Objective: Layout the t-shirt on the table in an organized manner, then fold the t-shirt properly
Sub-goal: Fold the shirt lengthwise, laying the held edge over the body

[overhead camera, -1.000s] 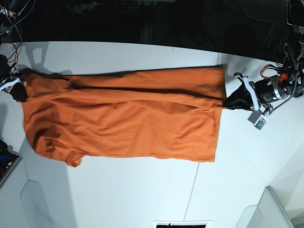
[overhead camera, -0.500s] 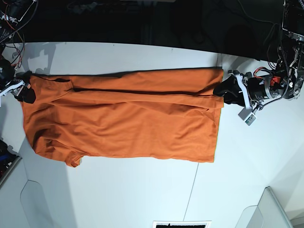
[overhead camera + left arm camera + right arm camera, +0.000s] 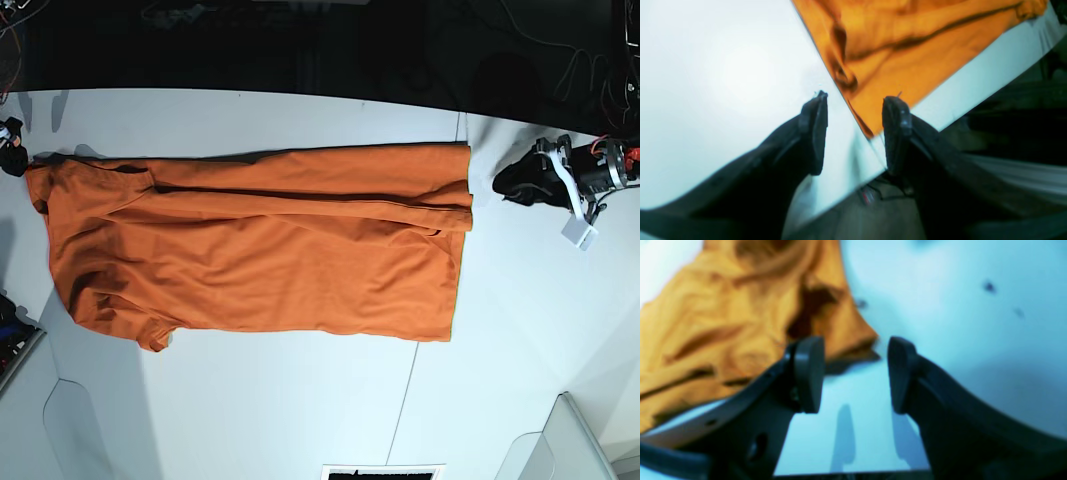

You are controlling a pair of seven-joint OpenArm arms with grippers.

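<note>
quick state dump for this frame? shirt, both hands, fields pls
shirt: orange t-shirt lying lengthwise on the white table, far long edge folded over, some wrinkles
left hand: open, just off the shirt's corner, holding nothing
right hand: open, just off the shirt's other end, holding nothing
contact: neither hand touches the cloth
fold status: one lengthwise fold in place, further folds not yet done
</note>
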